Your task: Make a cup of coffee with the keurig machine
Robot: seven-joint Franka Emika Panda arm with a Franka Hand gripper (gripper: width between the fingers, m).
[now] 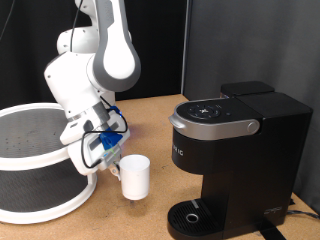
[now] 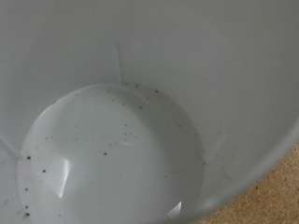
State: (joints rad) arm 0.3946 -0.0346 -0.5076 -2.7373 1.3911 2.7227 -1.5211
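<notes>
The cup (image 1: 135,177) is a small white mug that is held upright just above the brown table, left of the keurig machine (image 1: 240,150) in the exterior view. The machine is black, its grey-silver lid handle (image 1: 214,125) is down, and its round drip tray (image 1: 192,215) holds nothing. My gripper (image 1: 111,160) is tilted down at the cup's left rim, holding it. The wrist view is filled by the cup's white inside (image 2: 112,159), which holds no liquid and has dark specks on the bottom. No fingers show there.
A large round white two-tier rack (image 1: 30,165) stands at the exterior view's left, right behind the gripper. A black curtain hangs at the back. Brown table surface shows past the cup's edge in the wrist view (image 2: 271,201).
</notes>
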